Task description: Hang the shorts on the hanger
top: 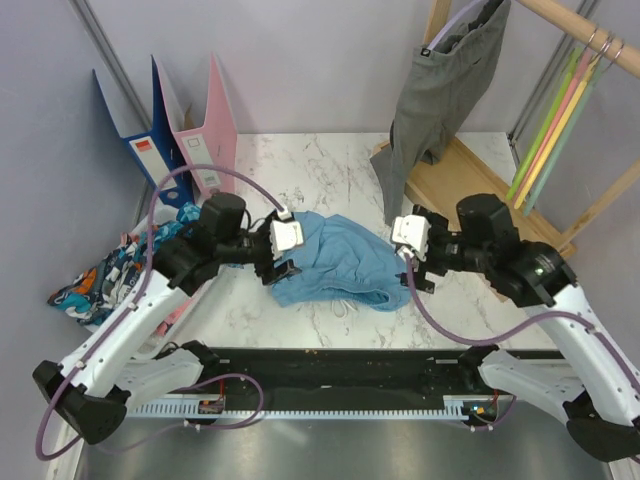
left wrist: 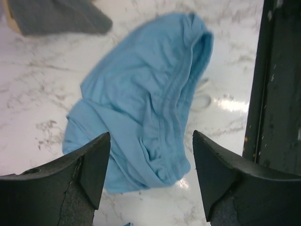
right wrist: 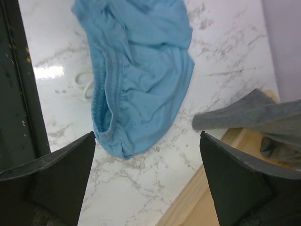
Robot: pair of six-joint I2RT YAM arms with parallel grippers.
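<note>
Near edge: both arm bases bolted along the black rail, arms reaching in over the white marble tabletop [top: 300, 170].

Left tool [top: 285, 252]: fingers spread wide, nothing between them. In its wrist view the left end of the shorts lies below the gap, clear of both fingertips.

Right tool [top: 410, 252]: fingers spread wide too, empty. Its wrist view shows the waistband end of the shorts below the gap, not touched.

The shorts [top: 340, 262]: light blue, crumpled in a loose heap, flat on the tabletop between the two tools, mid-table. White drawstring [top: 345, 305] loops out on the near side.

Left side: heap of multicoloured patterned clothes [top: 100, 280] at the tabletop's left edge, beside the left arm.

Far left: a blue binder [top: 135, 135] and a pink binder [top: 215, 130] standing against the wall.

Far right: grey garment [top: 445, 100] hangs from a wooden rail [top: 580, 25], lower hem reaching down over the rack's wooden base [top: 470, 185].

The hanger [top: 540, 140]: lime green, hooked on the same rail further right, bunched with a yellow and a pink one. Well apart from the shorts.
</note>
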